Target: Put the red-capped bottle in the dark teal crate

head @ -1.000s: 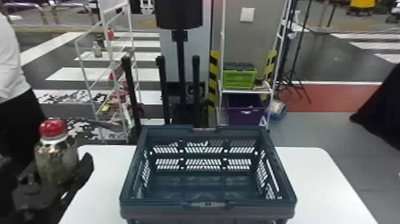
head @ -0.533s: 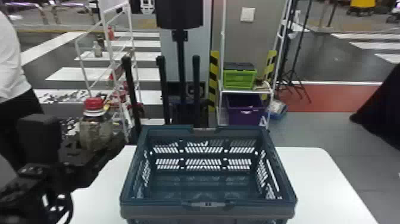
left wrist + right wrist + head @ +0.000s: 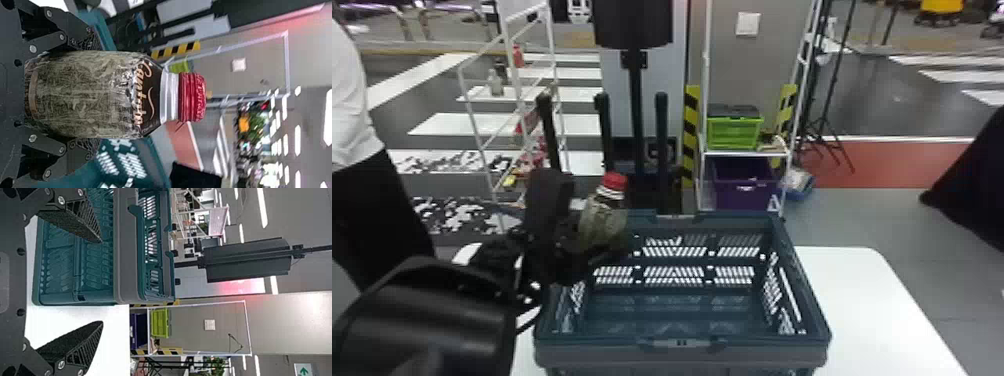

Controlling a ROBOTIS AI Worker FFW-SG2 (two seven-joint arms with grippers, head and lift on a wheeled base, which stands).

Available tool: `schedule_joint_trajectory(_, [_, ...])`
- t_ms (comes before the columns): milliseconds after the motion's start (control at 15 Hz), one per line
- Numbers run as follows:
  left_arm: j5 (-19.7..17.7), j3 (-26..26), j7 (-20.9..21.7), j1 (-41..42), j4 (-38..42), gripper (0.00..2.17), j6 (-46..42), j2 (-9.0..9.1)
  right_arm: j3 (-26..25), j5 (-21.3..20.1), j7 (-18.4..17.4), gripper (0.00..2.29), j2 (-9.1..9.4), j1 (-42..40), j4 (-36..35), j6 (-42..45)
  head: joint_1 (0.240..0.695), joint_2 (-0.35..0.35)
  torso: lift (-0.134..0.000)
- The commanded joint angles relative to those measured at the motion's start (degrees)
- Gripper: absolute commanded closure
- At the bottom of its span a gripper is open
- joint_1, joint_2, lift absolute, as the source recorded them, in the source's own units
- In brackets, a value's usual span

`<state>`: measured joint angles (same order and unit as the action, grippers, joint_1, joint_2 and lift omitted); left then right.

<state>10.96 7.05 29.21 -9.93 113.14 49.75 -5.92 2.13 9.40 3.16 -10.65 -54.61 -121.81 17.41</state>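
Open mouth of the dark teal crate facing up at me, free room down inside to its floor, raised walls all round, far left corner behind my left end effector, open space above the surface to its right.

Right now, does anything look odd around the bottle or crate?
Nothing stands out: the bottle leans slightly in the left gripper, but its cap is on and no spill shows; the crate stands upright.
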Motion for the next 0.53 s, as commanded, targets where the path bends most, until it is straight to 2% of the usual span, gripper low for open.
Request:
schedule_joint_trajectory(0, [1.3, 4.6, 2.6, -5.6, -7.0, 2.14, 1.7, -1.02, -0.2, 0.0, 0.0, 0.15, 0.2, -0.4, 0.1, 0.6, 0.499, 0.0, 0.0])
schedule_joint_trajectory(333, [3.0, 13.7, 12.3, -15.0, -21.7, 2.14, 4.7, -1.28, -0.7, 0.0, 0.0, 0.15, 0.28, -1.1, -0.1, 1.3, 0.499, 0.0, 0.0])
schedule_joint_trajectory(467, [4.1, 15.2, 15.9, -18.2, -27.8, 2.14, 6.1, -1.2, -0.8, 0.0, 0.0, 0.15, 0.28, -1.4, -0.1, 1.4, 0.499, 0.0, 0.0])
